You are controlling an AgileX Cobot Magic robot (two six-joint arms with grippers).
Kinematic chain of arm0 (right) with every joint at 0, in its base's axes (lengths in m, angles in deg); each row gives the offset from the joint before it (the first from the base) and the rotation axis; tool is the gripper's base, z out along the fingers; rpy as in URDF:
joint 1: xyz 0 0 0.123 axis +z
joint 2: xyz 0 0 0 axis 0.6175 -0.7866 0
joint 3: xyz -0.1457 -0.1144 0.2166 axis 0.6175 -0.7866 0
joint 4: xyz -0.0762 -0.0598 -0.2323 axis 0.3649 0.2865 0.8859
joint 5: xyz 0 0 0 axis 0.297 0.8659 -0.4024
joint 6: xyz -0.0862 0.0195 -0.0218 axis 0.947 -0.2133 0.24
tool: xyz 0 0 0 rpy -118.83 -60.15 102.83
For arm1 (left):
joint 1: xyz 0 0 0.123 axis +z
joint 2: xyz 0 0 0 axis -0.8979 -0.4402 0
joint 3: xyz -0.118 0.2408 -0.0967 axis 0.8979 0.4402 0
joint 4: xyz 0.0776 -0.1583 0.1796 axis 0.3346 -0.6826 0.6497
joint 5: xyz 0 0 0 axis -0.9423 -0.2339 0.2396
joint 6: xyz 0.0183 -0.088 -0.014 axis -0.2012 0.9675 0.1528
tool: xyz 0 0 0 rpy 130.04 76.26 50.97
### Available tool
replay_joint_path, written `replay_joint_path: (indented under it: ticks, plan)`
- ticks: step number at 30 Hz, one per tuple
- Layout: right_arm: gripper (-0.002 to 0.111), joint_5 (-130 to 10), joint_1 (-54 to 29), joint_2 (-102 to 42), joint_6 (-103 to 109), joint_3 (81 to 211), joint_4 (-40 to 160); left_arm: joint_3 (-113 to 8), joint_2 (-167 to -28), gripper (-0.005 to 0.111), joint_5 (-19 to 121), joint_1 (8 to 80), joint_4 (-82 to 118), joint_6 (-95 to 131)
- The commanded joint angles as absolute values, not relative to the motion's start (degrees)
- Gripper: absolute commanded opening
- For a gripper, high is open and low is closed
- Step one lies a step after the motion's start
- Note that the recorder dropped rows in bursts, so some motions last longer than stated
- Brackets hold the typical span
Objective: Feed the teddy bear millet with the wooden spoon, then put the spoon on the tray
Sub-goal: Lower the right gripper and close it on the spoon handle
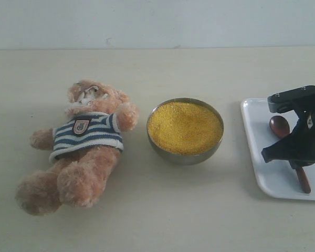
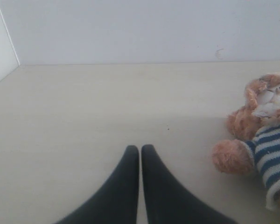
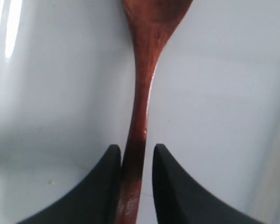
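Observation:
The teddy bear (image 1: 86, 142) lies on its back at the left of the table, and its arm and striped shirt (image 2: 266, 140) show in the left wrist view. Bright-yellow millet (image 1: 185, 127) fills the round metal bowl (image 1: 184, 158) in the middle. The wooden spoon (image 1: 279, 126) lies flat on the white tray (image 1: 262, 173) at the right. My right gripper (image 3: 135, 149) straddles the spoon's handle (image 3: 142, 93): one finger touches it and a narrow gap shows at the other. The left gripper (image 2: 140, 148) is shut and empty above bare table, left of the bear.
A pale wall runs along the table's far edge. The tray (image 3: 214, 93) carries one stray yellow grain. The right arm (image 1: 302, 139) covers part of the tray and of the spoon's handle. The left arm is outside the exterior view.

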State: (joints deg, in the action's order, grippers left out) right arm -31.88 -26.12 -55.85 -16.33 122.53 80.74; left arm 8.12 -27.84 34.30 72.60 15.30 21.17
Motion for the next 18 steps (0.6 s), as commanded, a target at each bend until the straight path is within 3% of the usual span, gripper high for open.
replay_joint_path:
  ticks: [1, 18]
  plan:
    - [0.023, -31.4, -26.1, -55.3, -16.1, 122.4, 80.0, 7.9, -27.6, 0.004, 34.6, 72.5, 15.4, 21.4]
    - [0.023, -32.3, -26.1, -55.7, -16.9, 122.3, 78.7, 7.9, -27.6, 0.004, 34.6, 72.5, 15.4, 21.4]
